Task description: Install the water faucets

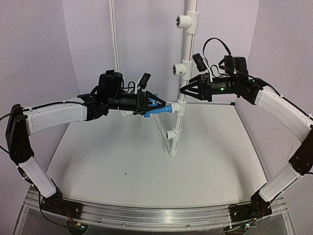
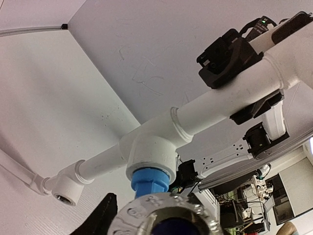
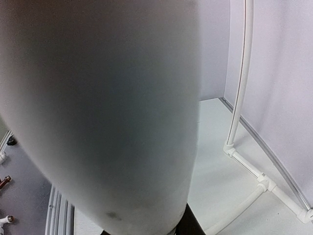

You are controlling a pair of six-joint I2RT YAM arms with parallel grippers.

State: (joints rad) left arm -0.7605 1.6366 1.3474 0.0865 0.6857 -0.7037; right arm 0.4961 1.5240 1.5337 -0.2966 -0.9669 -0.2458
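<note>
Over table point(image 1: 122, 161), level right end effector point(image 1: 185, 91) clamps pipe point(image 1: 188, 44); level left end effector point(image 1: 157, 104) surrounds faucet point(image 1: 166, 109), grip unclear.

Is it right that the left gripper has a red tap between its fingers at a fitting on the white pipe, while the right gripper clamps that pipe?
Not quite: the tap is blue, not red, as the top view shows. The rest stands: it sits between the fingers of the left gripper at a fitting on the white pipe, which the right gripper clamps.
</note>
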